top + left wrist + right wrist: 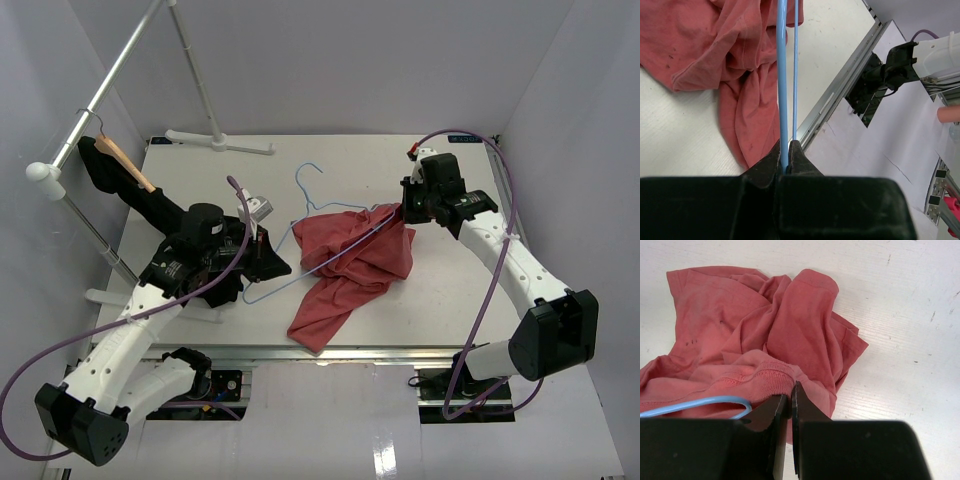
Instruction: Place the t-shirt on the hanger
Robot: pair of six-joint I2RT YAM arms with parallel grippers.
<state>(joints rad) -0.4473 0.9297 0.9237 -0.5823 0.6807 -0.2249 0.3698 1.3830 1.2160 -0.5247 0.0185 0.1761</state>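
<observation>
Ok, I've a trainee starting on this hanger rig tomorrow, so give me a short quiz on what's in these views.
1. True or false: the left gripper is shut on the hanger, on its blue wire.
2. The right gripper pinches: A) the ribbed collar of the t-shirt; B) a sleeve hem; C) nothing.
3. Fill in: the garment hanging on the rack is coloured ____.
Key: 1 true; 2 A; 3 black.

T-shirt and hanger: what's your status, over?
Left fingers shut on the hanger. Right fingers shut on the t-shirt collar. T-shirt bunched on the table, not yet on. Nothing blocking.
</observation>
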